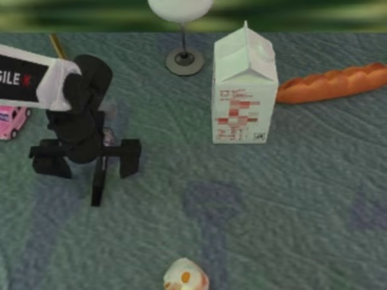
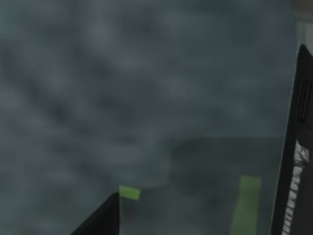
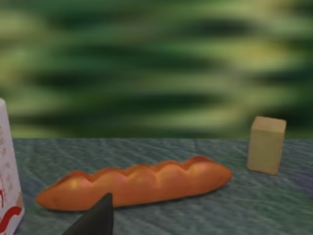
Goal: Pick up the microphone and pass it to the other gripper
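The microphone lies on the table at the left, a slim black stick with its head pointing to the far side under the wrist. My left gripper is open wide above it. One finger stands on each side of the handle, both apart from it. In the left wrist view the handle with white lettering runs along one edge, and one fingertip shows. My right gripper is outside the top view. Its wrist view shows one fingertip, nothing held.
A milk carton stands at the middle back, with a bread loaf to its right. A white globe on a stemmed stand sits at the back, a pink toy car at the left edge, and a roundish pale item at the front. Beyond the loaf stands a tan block.
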Available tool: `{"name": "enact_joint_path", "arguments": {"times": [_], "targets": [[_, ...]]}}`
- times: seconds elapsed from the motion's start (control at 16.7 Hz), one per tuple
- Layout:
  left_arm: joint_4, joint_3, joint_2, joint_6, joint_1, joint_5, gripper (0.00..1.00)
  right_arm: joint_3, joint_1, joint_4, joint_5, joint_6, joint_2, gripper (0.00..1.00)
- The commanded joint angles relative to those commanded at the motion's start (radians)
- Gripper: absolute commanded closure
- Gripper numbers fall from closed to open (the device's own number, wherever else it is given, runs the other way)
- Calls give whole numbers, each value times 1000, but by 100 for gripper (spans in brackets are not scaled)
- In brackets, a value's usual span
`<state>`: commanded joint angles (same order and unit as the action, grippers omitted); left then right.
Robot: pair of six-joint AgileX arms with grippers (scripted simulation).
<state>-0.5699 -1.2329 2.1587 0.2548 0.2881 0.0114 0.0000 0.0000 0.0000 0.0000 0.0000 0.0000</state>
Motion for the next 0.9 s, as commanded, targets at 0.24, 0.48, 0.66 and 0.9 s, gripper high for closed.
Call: {"name": "enact_joint_path", "arguments": {"times": [0.24, 0.48, 0.66, 0.9], "targets": [[0, 0, 0, 0, 0, 0, 23, 0, 0, 0, 0, 0, 0, 0], [0, 0, 0, 0, 0, 0, 53, 0, 0, 0, 0, 0, 0, 0], [0, 0, 0, 0, 0, 0, 75, 0, 0, 0, 0, 0, 0, 0], [0, 0, 0, 0, 0, 0, 100, 0, 0, 0, 0, 0, 0, 0]]}}
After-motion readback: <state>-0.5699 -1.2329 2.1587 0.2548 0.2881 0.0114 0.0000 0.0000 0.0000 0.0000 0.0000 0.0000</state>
